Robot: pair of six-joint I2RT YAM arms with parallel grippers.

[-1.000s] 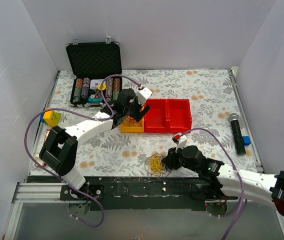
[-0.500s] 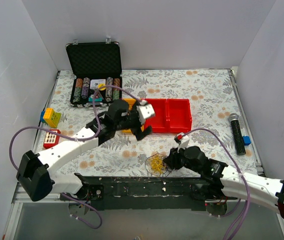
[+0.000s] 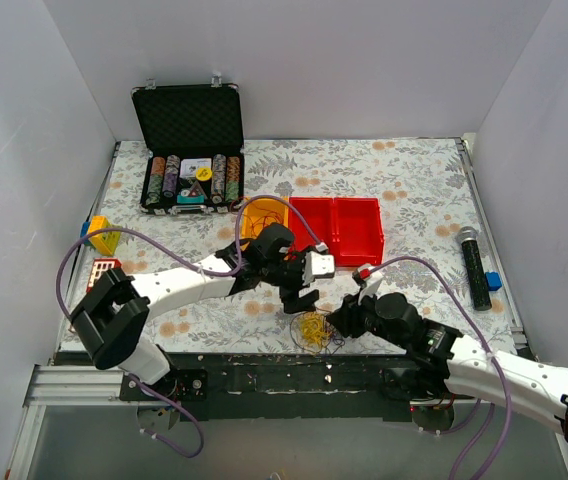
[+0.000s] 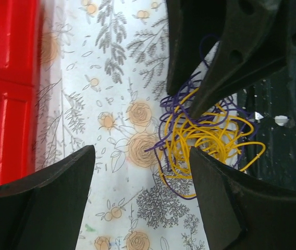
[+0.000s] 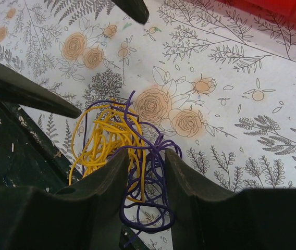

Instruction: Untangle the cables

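Right wrist: we list cables (image 5: 109,133) on surface (image 5: 252,67), near red tray (image 3: 333,232). Right gripper (image 5: 145,161) pinched nearly closed on purple ones. Left gripper (image 4: 140,153) wide open, empty, above. Untangling begun; next, we judge, left grips yellow, pulls apart.

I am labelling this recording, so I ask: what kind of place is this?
Probably a robot test cell: white walls box in a floral-covered table, two arms are bolted at its near edge, and unrelated props lie about, such as a poker chip case and a microphone.

Bright, even overhead light threw soft shadows; the red bin (image 4: 7,52) showed glare, and the right wrist view's fingertips (image 5: 111,198) were blurred.
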